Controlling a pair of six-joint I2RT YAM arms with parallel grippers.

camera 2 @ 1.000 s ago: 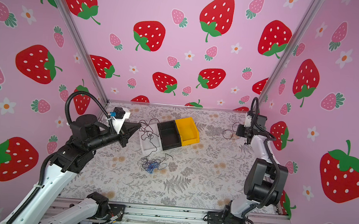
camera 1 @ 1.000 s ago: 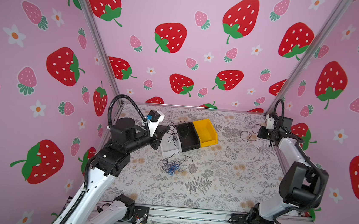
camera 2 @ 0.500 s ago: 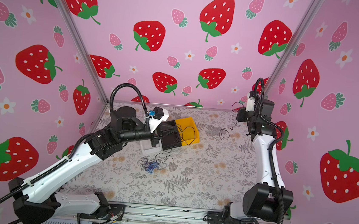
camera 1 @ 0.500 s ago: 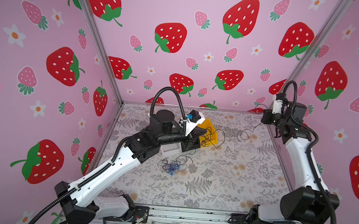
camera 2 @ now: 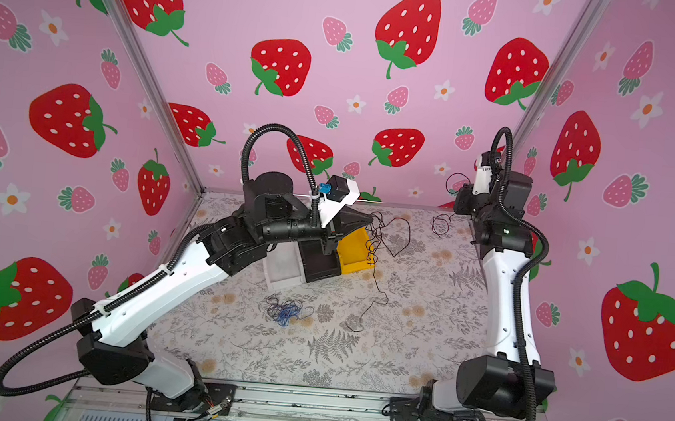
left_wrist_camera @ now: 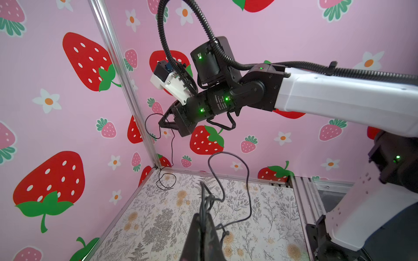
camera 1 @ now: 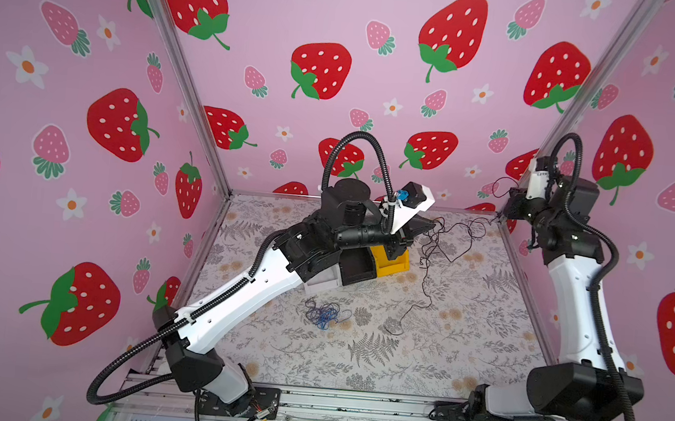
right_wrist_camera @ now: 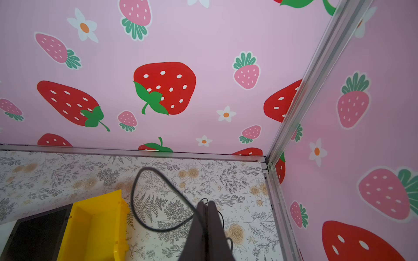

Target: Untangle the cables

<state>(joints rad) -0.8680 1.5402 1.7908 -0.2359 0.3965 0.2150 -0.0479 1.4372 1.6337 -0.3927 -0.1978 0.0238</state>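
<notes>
My left gripper (camera 1: 431, 227) (camera 2: 368, 221) (left_wrist_camera: 204, 214) hovers above the bins at mid-back, shut on thin black cables (camera 1: 427, 265) (left_wrist_camera: 226, 158) that loop and hang to the table. High in the back right corner, my right gripper (camera 1: 506, 207) (camera 2: 456, 201) (right_wrist_camera: 205, 203) is shut on a black cable (right_wrist_camera: 144, 203) (left_wrist_camera: 172, 146). That cable curls above the gripper and drops to a loop on the table. A small tangle of blue, purple and black cables (camera 1: 324, 314) (camera 2: 285, 311) lies loose on the table, away from both grippers.
A yellow bin (camera 1: 391, 262) (right_wrist_camera: 95, 226), a black bin (camera 1: 357, 269) and a white bin (camera 1: 321, 285) stand side by side under my left forearm. Pink strawberry walls and aluminium posts (right_wrist_camera: 316, 74) close in the floral table (camera 1: 462, 335) on three sides.
My left arm has swung from the left side out over the bins, lifting black cable off them. My right gripper has risen along the back right corner with its cable.
</notes>
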